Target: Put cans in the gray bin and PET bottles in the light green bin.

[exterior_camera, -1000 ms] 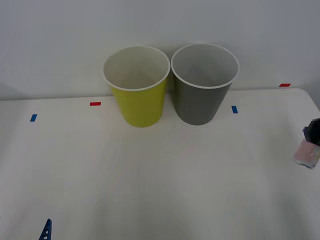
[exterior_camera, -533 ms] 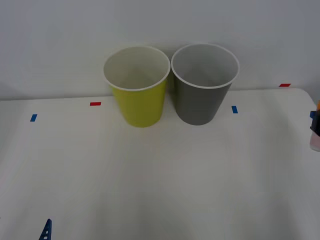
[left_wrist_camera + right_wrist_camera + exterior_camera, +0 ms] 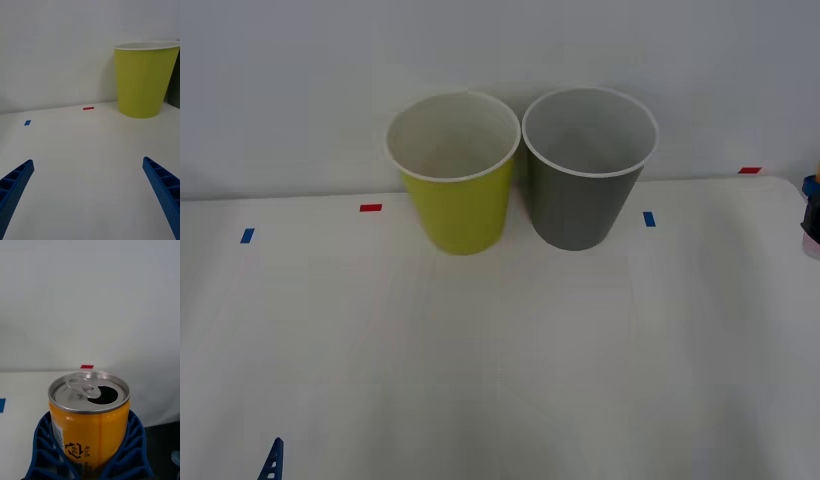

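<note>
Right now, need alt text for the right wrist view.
The right gripper, blue ribbed fingers shut around it, holds an upright orange-yellow drink can with an opened silver top. Behind it are a white table, a red tape mark and a pale wall.

White table (image 3: pixel 500 360), matte, lit evenly, no hard shadows. Plain pale grey wall (image 3: pixel 500 50) rises directly behind its far edge. Small tape marks on the tabletop near the wall: a blue mark (image 3: pixel 247 236) and a red mark (image 3: pixel 370 208) ahead of the left claw (image 3: pixel 88 195); another blue mark (image 3: pixel 649 218) and a red mark (image 3: pixel 749 170) toward the right side. Beyond the table's right edge, dark floor (image 3: pixel 165 438) below the right claw (image 3: pixel 90 461).
</note>
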Robot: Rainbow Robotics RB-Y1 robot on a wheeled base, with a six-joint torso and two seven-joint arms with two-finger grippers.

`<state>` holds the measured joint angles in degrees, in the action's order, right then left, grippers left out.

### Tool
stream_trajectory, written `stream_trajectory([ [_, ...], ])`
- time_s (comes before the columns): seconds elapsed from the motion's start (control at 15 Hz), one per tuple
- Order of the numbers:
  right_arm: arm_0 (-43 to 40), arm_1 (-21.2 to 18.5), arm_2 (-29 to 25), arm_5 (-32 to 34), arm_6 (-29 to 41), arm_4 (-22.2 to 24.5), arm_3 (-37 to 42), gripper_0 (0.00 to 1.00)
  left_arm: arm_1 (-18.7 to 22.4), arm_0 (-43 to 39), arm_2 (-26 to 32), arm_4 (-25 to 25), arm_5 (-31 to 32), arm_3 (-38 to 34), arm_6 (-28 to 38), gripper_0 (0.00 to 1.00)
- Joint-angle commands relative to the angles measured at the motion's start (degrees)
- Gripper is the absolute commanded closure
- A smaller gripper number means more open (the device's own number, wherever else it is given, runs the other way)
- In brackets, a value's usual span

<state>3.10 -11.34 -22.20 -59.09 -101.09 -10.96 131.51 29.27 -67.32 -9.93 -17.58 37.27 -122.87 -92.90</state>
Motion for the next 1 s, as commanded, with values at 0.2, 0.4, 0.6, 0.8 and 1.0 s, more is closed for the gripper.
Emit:
stream_trajectory([
  [0.2,0.2,-1.8,5.5,7.8,1.7,-1.5,3.8,1.0,0.0,0.0,0.0,0.0,0.0,0.0,0.0,0.0],
  [0.4,3.7,-0.3,9.9,10.0,6.3,0.6,3.8,1.0,0.0,0.0,0.0,0.0,0.0,0.0,0.0,0.0],
  [0.6,8.9,2.2,13.2,9.8,7.0,3.7,3.1,1.0,0.0,0.0,0.0,0.0,0.0,0.0,0.0,0.0],
  [0.8,14.2,2.6,15.4,9.8,7.6,3.4,-0.9,1.0,0.0,0.0,0.0,0.0,0.0,0.0,0.0,0.0],
  [1.0,19.2,2.7,17.0,11.5,8.0,-0.5,-6.7,1.0,0.0,0.0,0.0,0.0,0.0,0.0,0.0,0.0],
])
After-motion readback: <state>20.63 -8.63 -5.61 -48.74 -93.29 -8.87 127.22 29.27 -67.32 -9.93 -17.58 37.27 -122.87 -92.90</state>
